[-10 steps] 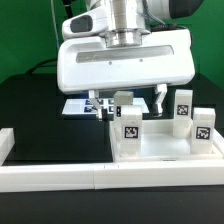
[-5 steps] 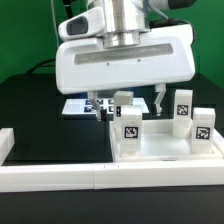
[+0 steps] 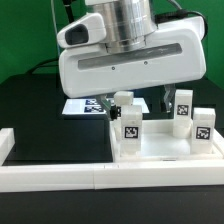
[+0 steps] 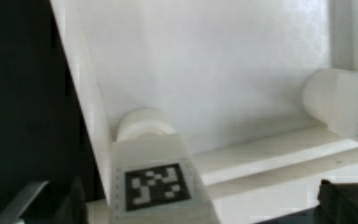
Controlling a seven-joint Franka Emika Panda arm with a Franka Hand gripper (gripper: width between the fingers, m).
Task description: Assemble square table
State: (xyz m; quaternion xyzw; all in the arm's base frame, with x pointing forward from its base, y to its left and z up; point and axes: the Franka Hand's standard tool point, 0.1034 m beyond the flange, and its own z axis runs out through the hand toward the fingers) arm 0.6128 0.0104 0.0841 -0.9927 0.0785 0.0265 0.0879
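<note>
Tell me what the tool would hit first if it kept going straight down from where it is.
Probably the square table's top, which fills the wrist view beneath the tool. A tagged leg stands close beside that line, and depth is unclear, so a finger might clip it first.

A tagged white leg [image 4: 153, 165] was seen upright on the white square top [image 4: 194, 60], another leg [image 4: 345, 100] near it.

No readable text (only coded tags on the legs [image 3: 130, 128])
</note>
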